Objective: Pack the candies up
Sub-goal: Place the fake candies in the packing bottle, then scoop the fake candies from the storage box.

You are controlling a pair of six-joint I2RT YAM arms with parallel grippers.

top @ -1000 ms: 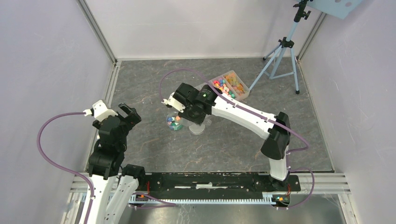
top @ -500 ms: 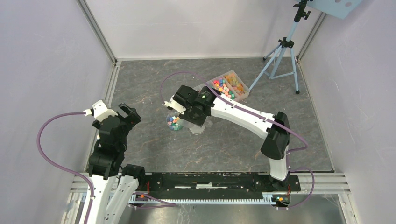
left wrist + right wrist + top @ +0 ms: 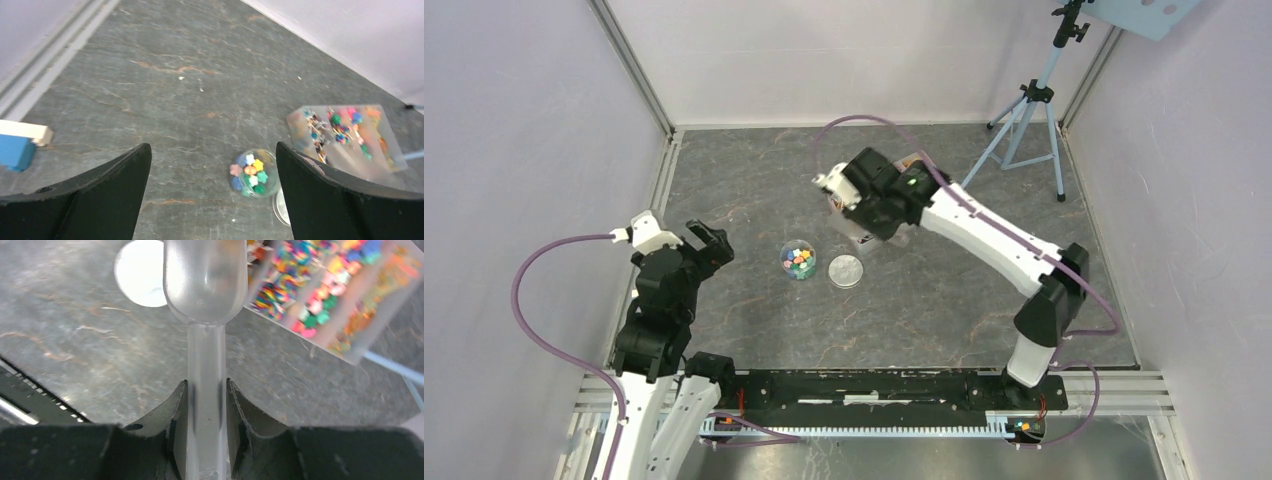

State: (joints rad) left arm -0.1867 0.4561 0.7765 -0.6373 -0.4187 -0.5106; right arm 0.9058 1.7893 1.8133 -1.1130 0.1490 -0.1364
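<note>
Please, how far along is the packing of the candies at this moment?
Done: the clear jar already holds some candies. In hand: the right gripper grips a scoop that looks empty, near the tray. Left: many more lie in the tray, and the lid lies beside the jar, not on it. The left gripper is open, holding nothing.

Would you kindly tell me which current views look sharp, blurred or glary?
Top external view: sharp, evenly lit. Left wrist view: jar fairly crisp, tray beyond soft. Right wrist view: scoop and candies smeared; lid glares white.
</note>
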